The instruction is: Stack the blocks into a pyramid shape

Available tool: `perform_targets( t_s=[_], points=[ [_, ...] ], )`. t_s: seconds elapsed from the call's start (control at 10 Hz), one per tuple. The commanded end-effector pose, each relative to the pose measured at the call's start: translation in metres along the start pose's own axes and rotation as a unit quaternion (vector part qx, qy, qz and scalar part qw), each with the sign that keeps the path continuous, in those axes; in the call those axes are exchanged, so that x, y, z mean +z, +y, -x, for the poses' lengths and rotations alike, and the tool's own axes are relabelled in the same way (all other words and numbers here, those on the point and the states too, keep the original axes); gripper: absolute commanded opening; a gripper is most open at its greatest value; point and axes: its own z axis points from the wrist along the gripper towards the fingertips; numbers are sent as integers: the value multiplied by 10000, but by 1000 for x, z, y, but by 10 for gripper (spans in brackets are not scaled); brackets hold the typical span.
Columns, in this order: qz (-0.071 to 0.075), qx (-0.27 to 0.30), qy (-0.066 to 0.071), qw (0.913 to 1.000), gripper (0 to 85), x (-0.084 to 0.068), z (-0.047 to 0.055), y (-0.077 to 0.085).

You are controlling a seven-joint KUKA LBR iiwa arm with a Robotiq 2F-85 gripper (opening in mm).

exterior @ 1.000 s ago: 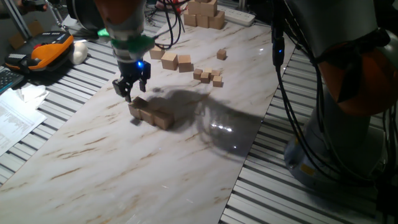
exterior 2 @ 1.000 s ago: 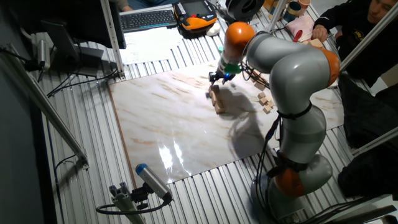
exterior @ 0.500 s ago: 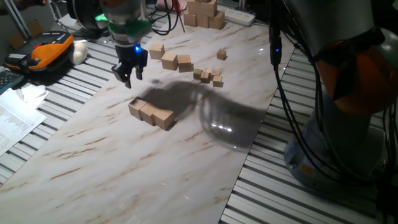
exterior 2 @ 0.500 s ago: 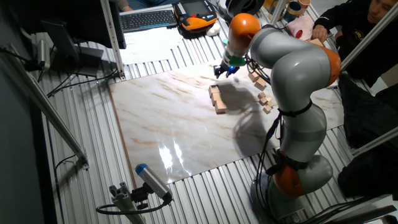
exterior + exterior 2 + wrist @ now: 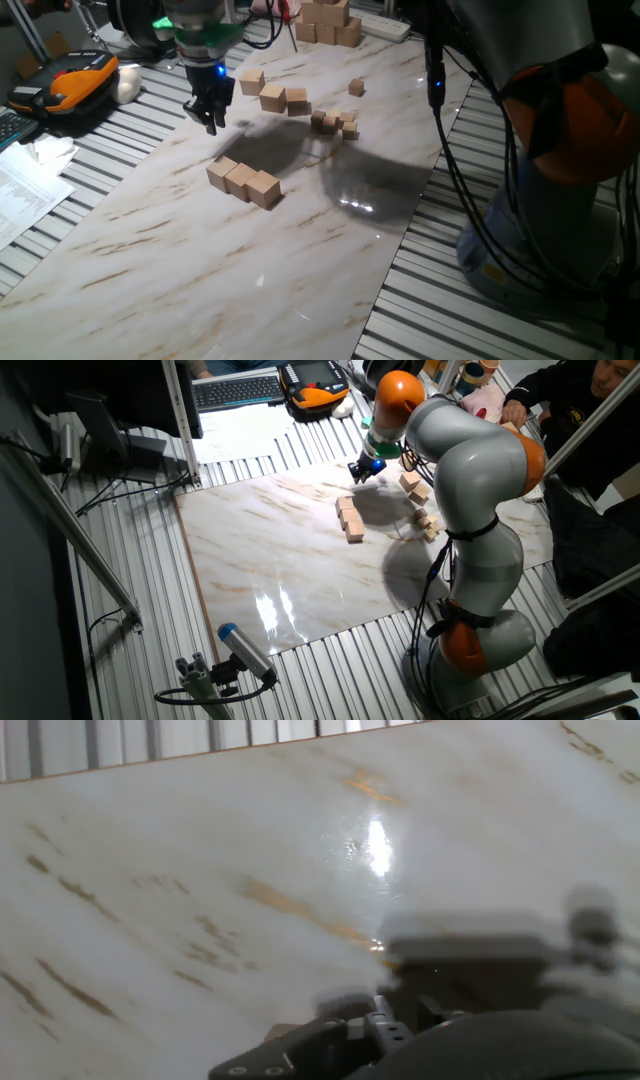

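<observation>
The desk top (image 5: 150, 260) is a shiny white board with thin brown streaks, like marble. It sits on a floor of grey metal ribs. A bright light spot shines on the board. An orange and black box (image 5: 75, 82) lies past the left edge, and papers (image 5: 25, 190) lie there too.

The near half of the board is bare. The right edge is close to the robot's big grey and orange arm (image 5: 470, 470).

Three blocks (image 5: 244, 182) sit in a row, touching, near the middle of the board. They are plain light-tan wooden cubes. Three more like them (image 5: 272, 94) lie loose nearer the far edge. Some tiny cubes (image 5: 336, 123) lie beside those, and a pile of bigger pale blocks (image 5: 325, 22) sits at the far edge.

The gripper (image 5: 211, 112) hangs above the board, between the row and the loose cubes. It holds nothing, and its fingers look close together. The hand view is blurry.
</observation>
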Motion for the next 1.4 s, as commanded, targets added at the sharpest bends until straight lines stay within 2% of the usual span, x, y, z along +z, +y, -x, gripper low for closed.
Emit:
perform_targets(
  t_s=[0.0, 0.3, 0.5, 0.6, 0.7, 0.8, 0.9, 1.0, 1.2, 1.3],
  points=[
    [-46, 276, -57, 9996, 0, 0, 0, 0],
    [-39, 817, -105, 9966, 0, 0, 0, 0],
    [-51, 896, -228, 9957, 0, 0, 0, 0],
    [-183, 825, -261, 9961, 0, 0, 0, 0],
    [-211, 718, -259, 9969, 0, 0, 0, 0],
    [-230, 637, -233, 9974, 0, -2, 6, -11],
    [-191, 598, -227, 9978, 0, -4, 12, -24],
    [-231, 620, -241, 9975, 170, -10, 20, -34],
    [-233, 477, -218, 9984, 170, -21, 33, -53],
    [-219, 434, -260, 9985, 340, -23, 37, -63]
  ],
)
